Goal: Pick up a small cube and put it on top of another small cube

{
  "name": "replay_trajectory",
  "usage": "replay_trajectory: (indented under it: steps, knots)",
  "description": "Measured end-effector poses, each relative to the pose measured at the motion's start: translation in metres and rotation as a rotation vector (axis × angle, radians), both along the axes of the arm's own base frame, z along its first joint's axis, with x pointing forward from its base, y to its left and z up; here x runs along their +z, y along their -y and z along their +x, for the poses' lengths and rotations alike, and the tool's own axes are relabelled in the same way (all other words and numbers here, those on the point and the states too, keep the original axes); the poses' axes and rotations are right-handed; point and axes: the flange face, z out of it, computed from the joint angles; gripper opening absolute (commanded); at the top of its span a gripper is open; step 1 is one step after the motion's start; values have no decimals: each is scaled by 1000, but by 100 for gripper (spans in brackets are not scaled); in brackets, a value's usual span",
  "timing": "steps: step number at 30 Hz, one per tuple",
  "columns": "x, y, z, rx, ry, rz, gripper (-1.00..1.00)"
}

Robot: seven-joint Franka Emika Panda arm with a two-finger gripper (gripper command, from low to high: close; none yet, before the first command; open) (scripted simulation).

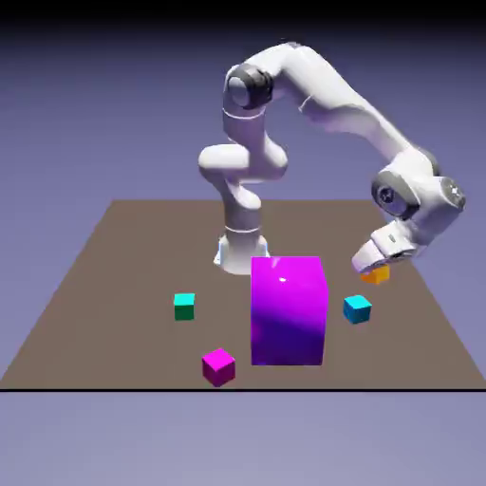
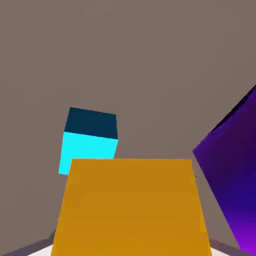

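Note:
The small orange cube [image 1: 377, 275] sits between the fingers of my gripper [image 1: 366, 265] at the exterior view's right, with the jaws shut on it. In the hand view this orange cube [image 2: 131, 207] fills the lower middle and hides both fingertips. The cyan cube [image 1: 357, 308] rests on the table a short way in front of the gripper, apart from the orange one. From the hand, that cyan cube [image 2: 89, 141] shows just beyond the orange cube's upper left corner. I cannot tell whether the orange cube is touching the table.
A big purple block [image 1: 288, 309] stands just to the exterior view's left of the cyan cube, and its face [image 2: 232, 172] crowds the hand view's right. A small green-teal cube [image 1: 184, 306] and a magenta cube [image 1: 218, 365] lie farther left on the brown table [image 1: 114, 275].

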Motion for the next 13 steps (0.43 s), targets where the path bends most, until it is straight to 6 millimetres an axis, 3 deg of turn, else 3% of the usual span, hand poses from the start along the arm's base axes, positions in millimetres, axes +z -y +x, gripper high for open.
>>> replay_trajectory:
  steps: [2, 4, 7, 8, 10, 13]
  knots:
    - [-23, -6, -10, 23, -72, -17, -100]
    - [-31, -7, -14, 30, -96, -23, -100]
    - [-79, 10, -35, 30, -95, -24, -100]
    - [-88, 14, -40, 30, -96, -23, 100]
    - [-88, 14, -40, 32, -95, -24, 100]
    - [-41, -4, -17, 31, -94, -25, 100]
